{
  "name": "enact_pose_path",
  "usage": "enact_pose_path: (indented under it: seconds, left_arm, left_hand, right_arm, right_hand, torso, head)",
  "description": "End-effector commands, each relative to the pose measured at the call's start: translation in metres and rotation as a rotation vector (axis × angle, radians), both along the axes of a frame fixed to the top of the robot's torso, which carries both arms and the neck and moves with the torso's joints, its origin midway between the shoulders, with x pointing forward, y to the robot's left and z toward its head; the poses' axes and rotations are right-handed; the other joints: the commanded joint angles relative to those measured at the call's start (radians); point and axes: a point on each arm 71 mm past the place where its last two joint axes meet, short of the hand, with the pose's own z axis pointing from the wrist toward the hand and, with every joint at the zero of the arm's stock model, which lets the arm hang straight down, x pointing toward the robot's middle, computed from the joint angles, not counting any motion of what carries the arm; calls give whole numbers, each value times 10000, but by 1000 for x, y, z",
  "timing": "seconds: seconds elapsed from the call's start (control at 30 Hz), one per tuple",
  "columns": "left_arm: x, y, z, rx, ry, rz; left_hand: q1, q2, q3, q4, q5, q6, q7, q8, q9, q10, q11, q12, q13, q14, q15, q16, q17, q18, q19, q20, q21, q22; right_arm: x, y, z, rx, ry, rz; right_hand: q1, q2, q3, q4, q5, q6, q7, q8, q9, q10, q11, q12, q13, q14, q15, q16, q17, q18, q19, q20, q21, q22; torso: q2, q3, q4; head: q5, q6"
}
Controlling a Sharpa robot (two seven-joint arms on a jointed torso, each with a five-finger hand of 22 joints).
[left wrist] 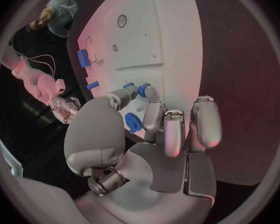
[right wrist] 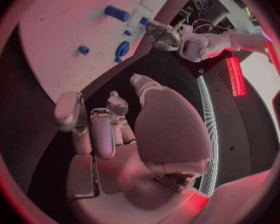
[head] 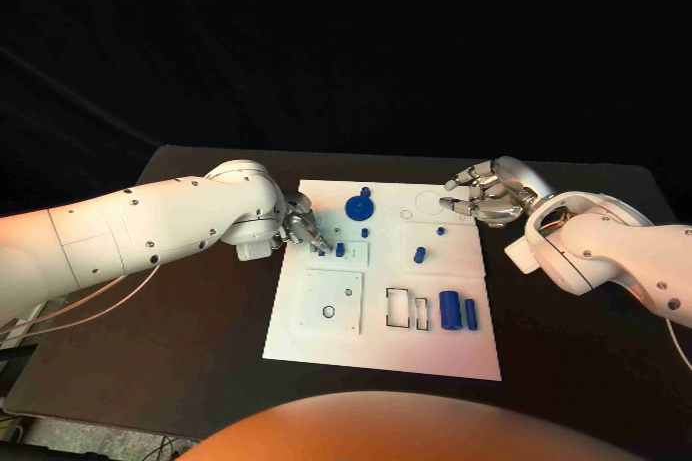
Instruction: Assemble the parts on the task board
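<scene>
Two hands at work: my left hand [head: 299, 229] pinches a small blue plastic peg [head: 320, 249] at centre-left of the flat white task board [head: 433, 351], seemingly to seat it; my right hand [head: 485, 193], upper right, hovers curled and empty.

I can read no text, label, brand, number or sign: the task board [head: 384, 331] carries only unlettered outlines, as far as I can tell.

One white task board [head: 433, 353] lies on one black table [head: 173, 351]. About eight blue parts show on the board: one round disc with a knob [head: 359, 206], two cylinders side by side [head: 459, 310], and about five small pegs [head: 420, 253].
</scene>
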Motion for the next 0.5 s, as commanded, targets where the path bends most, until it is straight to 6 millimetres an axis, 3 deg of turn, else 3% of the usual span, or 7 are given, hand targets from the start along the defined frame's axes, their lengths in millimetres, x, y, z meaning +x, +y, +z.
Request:
enact_pose_path:
  seconds: [0.03,0.5]
  left_arm:
    - [-4,4,-11,379,292,49]
    - [-3,7,-9,200,144,283]
  left_hand:
    - [-111,10,-59,19,-52,-3,79,-797,-16,-40,20,29,6,1057,-56,36,2630,-131,65,-11,-34,1720]
    - [-152,57,-715,653,-556,-5,114,-923,-120,-50,47,24,-9,1057,-33,36,2630,-132,86,9,-63,1751]
  right_arm:
    - [-1,1,0,-42,6,107]
    - [-1,1,-1,-45,19,109]
  right_hand:
    - [-85,-39,37,1,29,-67,15,53,-2,-65,-27,28,-9,214,-38,-37,40,108,-31,1,-64,458]
    - [-85,-39,37,1,29,-67,15,53,-2,-65,-27,28,-9,214,-38,-37,40,108,-31,1,-64,458]
  torso:
    - [4,0,0]
    - [2,1,-4]
  head:
    - [2,2]
    - [2,2]
